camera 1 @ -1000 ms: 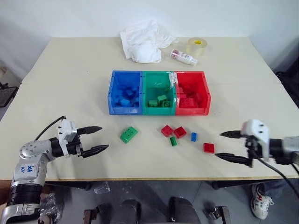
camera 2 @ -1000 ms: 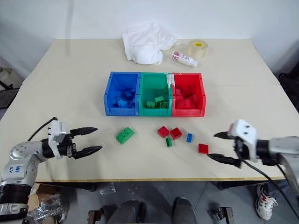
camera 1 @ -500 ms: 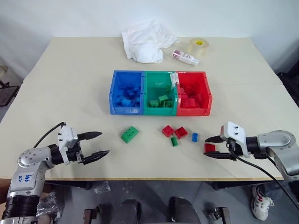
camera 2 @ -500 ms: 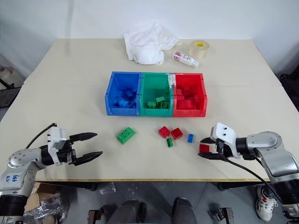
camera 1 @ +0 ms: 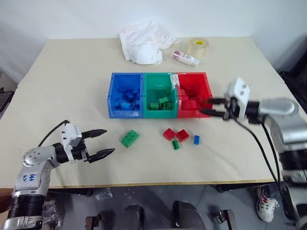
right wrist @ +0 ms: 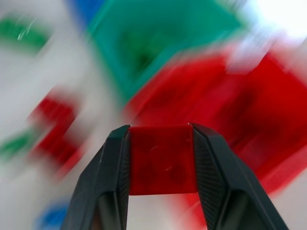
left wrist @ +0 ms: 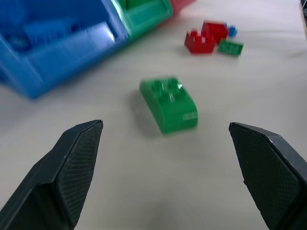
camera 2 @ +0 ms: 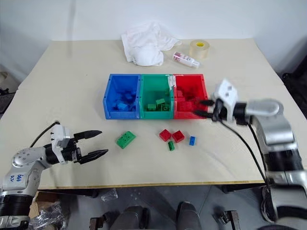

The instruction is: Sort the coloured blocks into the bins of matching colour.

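The red block (right wrist: pixel 163 160), lifted from the table (camera 1: pixel 72 86) a second ago, is pinched by the right gripper (camera 1: pixel 209 106) at the red bin (camera 1: pixel 194 98), ready for release; the left gripper (camera 1: pixel 98 143) is spread.

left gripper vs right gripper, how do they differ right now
The left gripper has its fingers spread wide with nothing between them; the right gripper is clamped on a red block. The left gripper sits low near the table's front edge, pointed toward the loose green block; the right gripper is raised beside the red bin. Both have two black fingers.
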{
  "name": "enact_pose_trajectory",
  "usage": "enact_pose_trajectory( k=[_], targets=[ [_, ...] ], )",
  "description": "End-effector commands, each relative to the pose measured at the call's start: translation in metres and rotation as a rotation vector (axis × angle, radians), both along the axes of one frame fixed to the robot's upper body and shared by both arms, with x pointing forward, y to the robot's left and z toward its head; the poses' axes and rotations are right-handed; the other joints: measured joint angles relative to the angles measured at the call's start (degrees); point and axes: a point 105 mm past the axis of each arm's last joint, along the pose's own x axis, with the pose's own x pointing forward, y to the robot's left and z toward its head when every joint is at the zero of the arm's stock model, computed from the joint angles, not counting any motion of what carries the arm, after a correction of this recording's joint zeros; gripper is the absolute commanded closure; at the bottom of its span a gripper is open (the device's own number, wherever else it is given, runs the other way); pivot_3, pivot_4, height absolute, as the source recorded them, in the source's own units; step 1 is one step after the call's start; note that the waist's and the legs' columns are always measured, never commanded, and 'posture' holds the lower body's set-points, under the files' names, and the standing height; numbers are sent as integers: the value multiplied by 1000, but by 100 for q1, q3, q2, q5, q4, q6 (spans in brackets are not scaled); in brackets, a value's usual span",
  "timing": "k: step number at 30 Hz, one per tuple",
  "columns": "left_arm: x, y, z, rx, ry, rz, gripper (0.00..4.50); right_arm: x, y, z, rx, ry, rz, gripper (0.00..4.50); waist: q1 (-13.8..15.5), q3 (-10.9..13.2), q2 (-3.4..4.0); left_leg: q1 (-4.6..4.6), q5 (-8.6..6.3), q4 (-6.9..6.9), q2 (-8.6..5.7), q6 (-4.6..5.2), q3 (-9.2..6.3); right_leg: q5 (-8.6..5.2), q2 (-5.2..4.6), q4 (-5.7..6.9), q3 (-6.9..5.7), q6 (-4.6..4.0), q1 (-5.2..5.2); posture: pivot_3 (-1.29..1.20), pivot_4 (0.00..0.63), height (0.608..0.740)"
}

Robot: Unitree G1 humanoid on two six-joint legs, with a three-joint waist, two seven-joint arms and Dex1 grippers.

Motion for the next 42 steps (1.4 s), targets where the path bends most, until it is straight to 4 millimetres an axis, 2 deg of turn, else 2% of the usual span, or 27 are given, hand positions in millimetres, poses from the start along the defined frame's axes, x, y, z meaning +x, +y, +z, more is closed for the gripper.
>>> enact_pose_trajectory(
  k=[1,5,10,13,17,21,24,29,32,34,42],
  targets=[
    [4,1,1,3,-19,5,0,32,1,3,-4,-46,-87,3080,-28,0,0,1,-1,0,-3,1,-1,0,-1,2,-2,0,1,0,150,740],
    [7,-3,3,-1,-29,-3,0,53,9,5,-15,-82,-122,1701,-68,0,-1,-4,-1,-1,-17,4,-14,0,-9,4,-4,0,0,0,150,740],
    [7,-5,3,-3,-30,-16,0,55,13,9,2,-105,-94,57,-144,0,0,-5,-1,-1,-18,4,-22,0,-9,10,-7,0,-1,0,150,740],
    [6,-5,2,-3,-25,-25,0,47,8,11,8,-108,-75,21,-157,0,0,-5,-1,-1,-14,4,-21,0,-7,13,-7,0,-3,0,150,740],
    [8,-5,2,0,-21,-30,0,21,-3,4,3,-57,-13,21,-108,0,0,-6,-1,0,-13,4,-21,0,-7,14,-7,0,-3,0,150,740],
    [9,-2,2,4,-17,-24,0,-36,-25,-21,-43,77,69,21,-8,0,0,-13,-2,9,-18,7,-28,0,-11,12,-10,0,1,0,150,740],
    [9,2,0,8,-11,-17,0,-73,-46,-37,-58,167,51,21,60,0,0,-16,-3,9,-17,8,-25,0,-11,6,-11,0,3,0,150,740],
    [9,7,-1,12,-2,-6,0,-111,-77,-57,-90,278,-50,21,50,0,0,0,-1,15,-7,8,6,1,-7,0,-3,2,15,0,150,740],
    [9,10,-3,16,4,1,0,-119,-84,-62,-105,307,-89,21,44,0,0,3,-2,11,-6,8,11,1,-8,0,0,2,14,0,150,740],
    [11,9,-2,16,2,-1,0,-117,-79,-64,-103,306,-86,21,40,0,0,3,-1,12,-6,8,15,1,-8,0,5,2,13,0,150,740],
    [13,3,2,15,-15,-18,0,-92,-33,-80,-90,329,21,21,43,0,-1,3,-1,12,-5,8,7,1,-7,-1,4,2,10,0,150,740]
  ],
)
